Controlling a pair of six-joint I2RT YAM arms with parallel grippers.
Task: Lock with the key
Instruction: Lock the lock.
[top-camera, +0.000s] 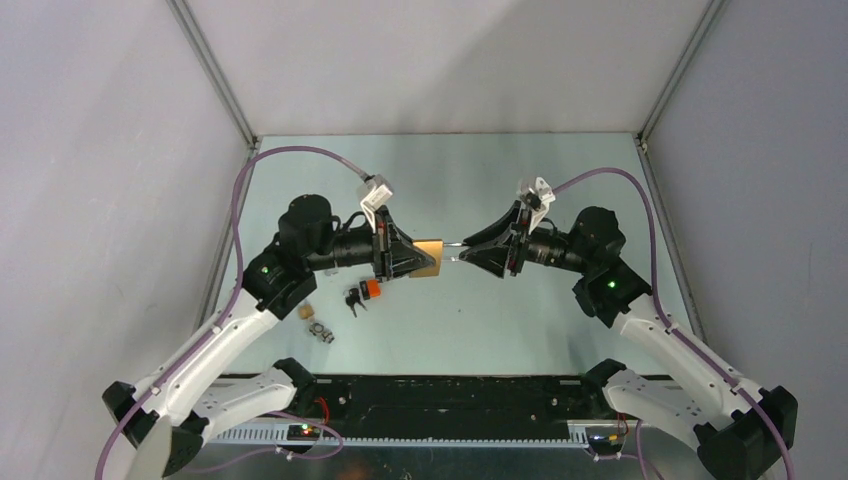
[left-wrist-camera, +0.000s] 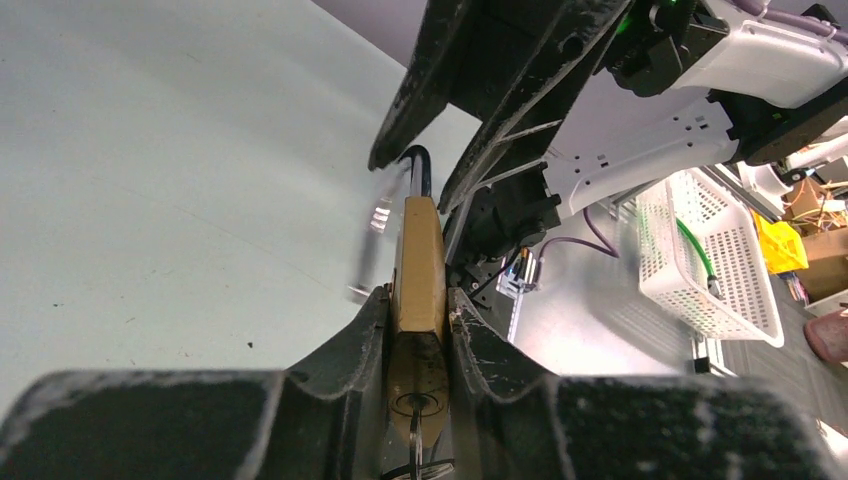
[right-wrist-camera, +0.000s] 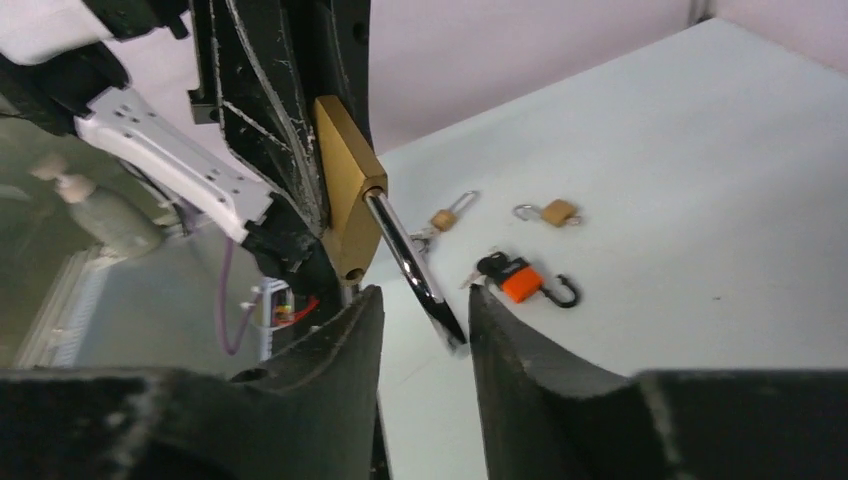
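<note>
The left tool (top-camera: 418, 258) is clamping the brass padlock (top-camera: 430, 257) by its flat sides and holding it in the air above the middle of the table (top-camera: 520, 180). The shackle (right-wrist-camera: 405, 255) is standing open and pointing toward the right tool (right-wrist-camera: 425, 300). That tool's fingers are apart, one on each side of the steel bar. I cannot tell whether either finger is touching it.

The padlock is looking solid and fairly heavy for its size, rigid all through, with smooth brass faces and a polished shackle that is likely slippery. The body's broad faces are the safest hold. The shackle is probably best pushed at its free end, straight toward the body. In the left wrist view a thin ring is hanging below the keyhole, but whether a key is seated there cannot be made out.

Dark keys (top-camera: 352, 300) are lying on the table beside an orange lock (top-camera: 372, 289), near the left arm, with two small locks (top-camera: 320, 330) close by. The table is pale, smooth and faintly glossy. Plain grey walls (top-camera: 100, 150) are enclosing it on three sides.
</note>
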